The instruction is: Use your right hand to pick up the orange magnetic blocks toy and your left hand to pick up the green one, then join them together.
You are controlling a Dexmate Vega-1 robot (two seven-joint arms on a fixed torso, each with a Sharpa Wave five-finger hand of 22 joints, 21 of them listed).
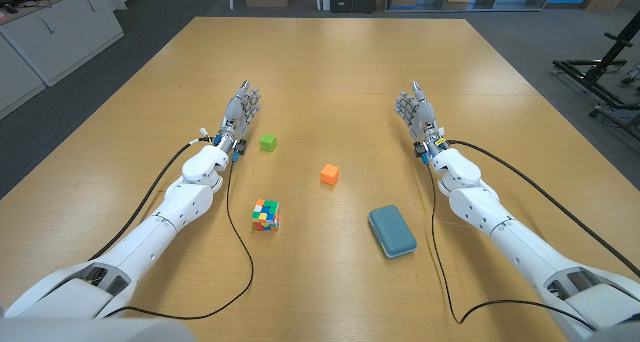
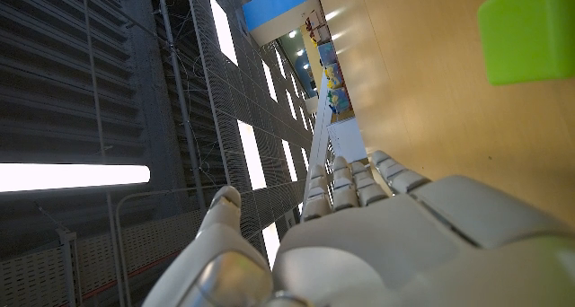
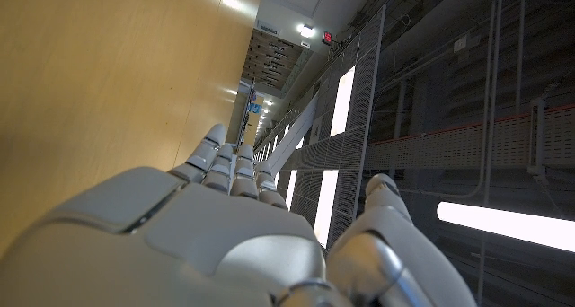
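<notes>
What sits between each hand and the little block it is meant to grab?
Nothing visible. The green block lies just beside the left hand with bare table between them. The orange block sits further from the right hand, also across bare wood. The colourful cube and teal case lie nearer the robot, off both paths.

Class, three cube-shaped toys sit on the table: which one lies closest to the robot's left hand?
The green block, just beside the left hand. The orange block and multicoloured puzzle cube lie farther away.

On the worktop the left hand stands just left of one block; another block lies between both hands; a puzzle cube and a case lie nearer the robot; the right hand stands well right.
</notes>
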